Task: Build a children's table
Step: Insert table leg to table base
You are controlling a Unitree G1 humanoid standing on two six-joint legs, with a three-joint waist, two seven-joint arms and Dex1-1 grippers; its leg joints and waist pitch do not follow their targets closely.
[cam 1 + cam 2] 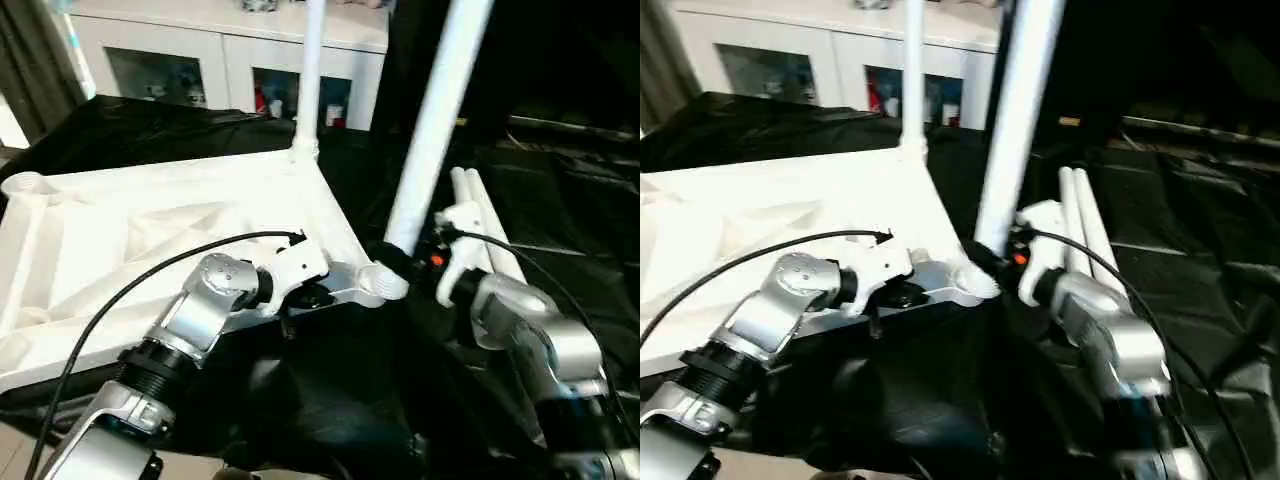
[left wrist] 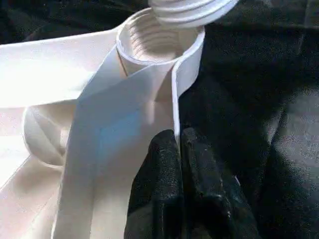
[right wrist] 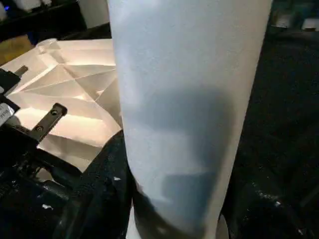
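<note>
The children's table top (image 1: 130, 240) lies upside down on black cloth, ribs up. One white leg (image 1: 311, 70) stands upright in its far right corner socket. My left gripper (image 2: 178, 144) is shut on the top's thin rim just beside the near right corner socket (image 2: 159, 40), which is threaded inside. My right gripper (image 1: 400, 258) is shut on the lower part of a second leg (image 1: 440, 110), held nearly upright and leaning right. That leg's threaded end (image 2: 192, 7) hangs just above the socket, apart from it.
Two more white legs (image 1: 485, 215) lie side by side on the black cloth (image 1: 560, 200) right of my right wrist. A white cabinet with glass doors (image 1: 230, 60) stands behind the table top. A dark curtain hangs at the far left.
</note>
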